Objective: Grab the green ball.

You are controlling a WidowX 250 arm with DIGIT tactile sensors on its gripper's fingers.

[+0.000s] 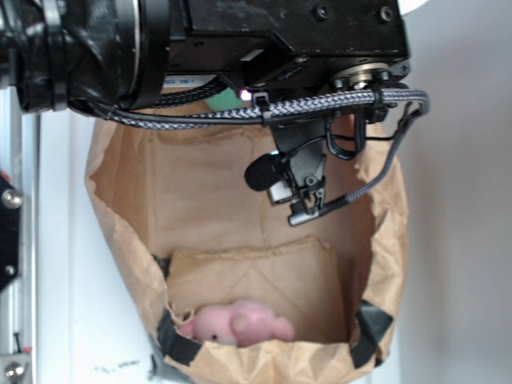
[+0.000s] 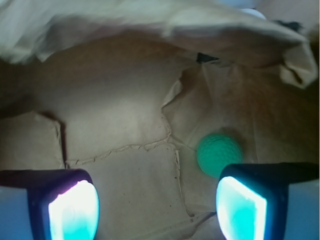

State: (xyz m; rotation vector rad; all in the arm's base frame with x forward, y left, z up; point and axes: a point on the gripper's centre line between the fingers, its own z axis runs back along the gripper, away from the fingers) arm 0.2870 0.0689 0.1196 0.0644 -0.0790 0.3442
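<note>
White, plain surfaces surround a crumpled brown paper bag [image 1: 200, 200] lying open toward the exterior camera, its rim patched with black tape at the lower corners. Inside the bag, near its lower rim in the exterior view, lies a soft pink plush toy [image 1: 236, 324], partly hidden behind the folded paper edge. Above the bag's far end hangs the black robot arm [image 1: 224, 40], with a braided grey cable [image 1: 320, 102] looped across it and small black hardware dangling over the bag's interior.

From the wrist view, the end effector [image 2: 157, 207] looks down into the bag, its two fingers [image 2: 72, 210] standing wide apart at the bottom left and bottom right of the picture, their inner pads glowing pale cyan. Nothing sits between them except the creased paper floor of the bag. The small round mint-green ball with a dimpled, knitted-looking surface [image 2: 219, 152] rests on the bag's floor in a hollow of wrinkled paper, just beyond the tip of the finger at the right of that picture and partly overlapped by it. That finger does not touch the ball.
</note>
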